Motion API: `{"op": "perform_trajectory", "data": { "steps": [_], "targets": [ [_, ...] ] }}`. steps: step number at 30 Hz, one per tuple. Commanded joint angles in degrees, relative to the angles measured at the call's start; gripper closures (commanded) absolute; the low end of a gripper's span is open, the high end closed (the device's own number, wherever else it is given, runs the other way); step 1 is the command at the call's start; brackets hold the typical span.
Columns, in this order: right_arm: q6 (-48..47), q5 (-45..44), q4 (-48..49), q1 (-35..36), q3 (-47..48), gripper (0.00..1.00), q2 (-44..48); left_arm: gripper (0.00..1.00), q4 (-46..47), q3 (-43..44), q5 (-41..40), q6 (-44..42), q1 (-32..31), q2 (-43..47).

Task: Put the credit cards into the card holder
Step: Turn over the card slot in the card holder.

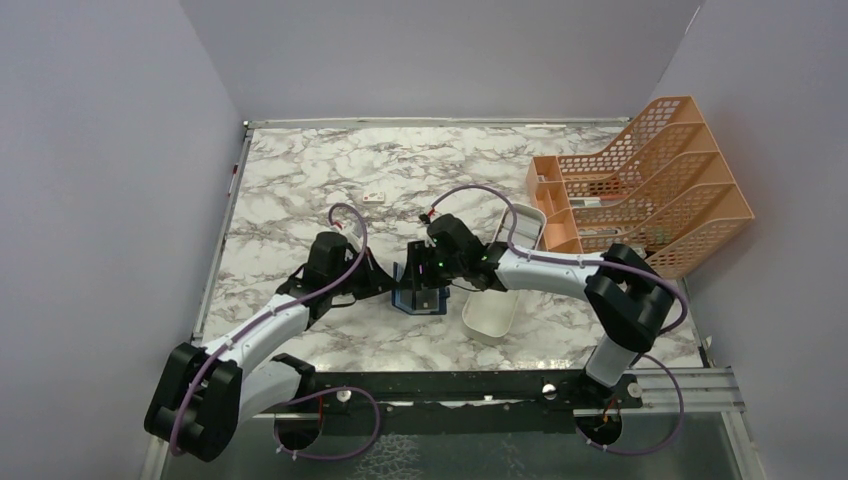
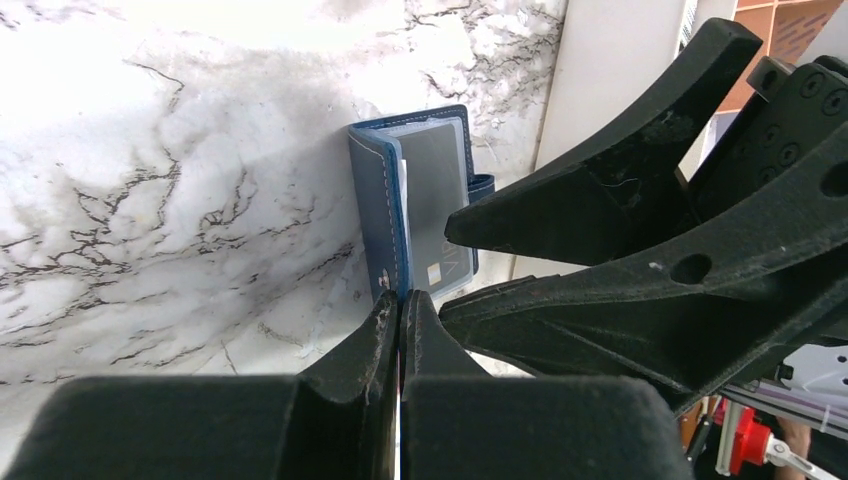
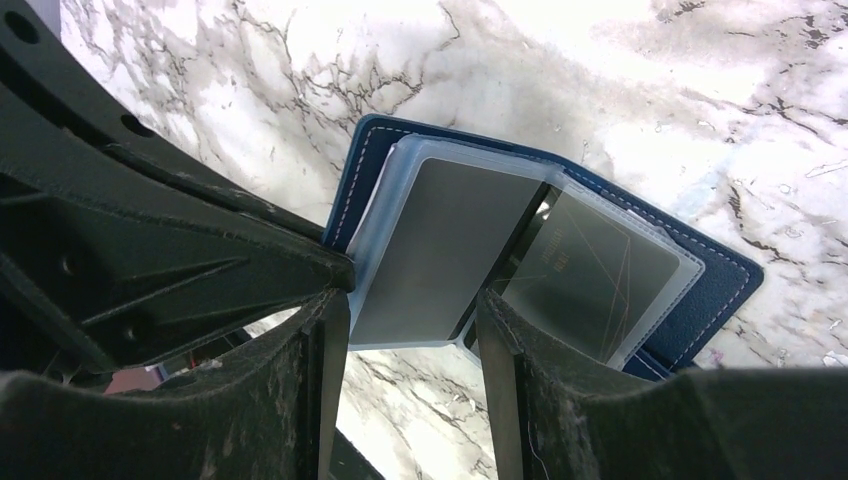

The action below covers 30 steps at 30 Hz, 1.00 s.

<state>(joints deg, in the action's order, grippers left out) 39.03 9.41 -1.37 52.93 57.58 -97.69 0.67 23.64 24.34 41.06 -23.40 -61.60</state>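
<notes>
The card holder (image 1: 420, 299) lies open on the desk (image 1: 300, 180), midway between its left and right edges and closer to the near edge. Two grey credit cards (image 3: 450, 250) show in its clear sleeves. The right gripper (image 3: 412, 305) has its jaws apart over the nearer card. The left gripper (image 2: 400, 312) has its jaws together at the cover's edge (whether they pinch it I cannot tell). The cards look light, stiff and slick, best taken by a short edge; the soft holder may slide, so pin its cover
</notes>
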Motion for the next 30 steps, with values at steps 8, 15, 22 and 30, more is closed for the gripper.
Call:
{"op": "perform_trajectory", "data": {
  "steps": [8, 15, 22, 30],
  "targets": [
    [2.8, -2.64, 0.04, 0.3, 4.67, 0.45, -3.88, 1.0, 0.66, 0.97, -0.16, 0.31, -0.42, 3.55],
    [3.07, -2.2, -0.01, 0.25, 4.9, 0.45, -6.16, 1.0, 3.01, 0.21, 1.87, 1.99, -0.42, 3.69],
    [3.03, -3.48, -0.39, 0.25, 3.52, 0.46, -7.34, 1.0, 4.99, -0.93, 3.42, 5.4, -0.42, 4.33],
    [1.84, -5.81, -2.07, 0.25, 2.51, 0.54, -5.82, 1.0, 3.16, -0.61, 1.89, 5.61, -0.43, 6.01]
  ]
}}
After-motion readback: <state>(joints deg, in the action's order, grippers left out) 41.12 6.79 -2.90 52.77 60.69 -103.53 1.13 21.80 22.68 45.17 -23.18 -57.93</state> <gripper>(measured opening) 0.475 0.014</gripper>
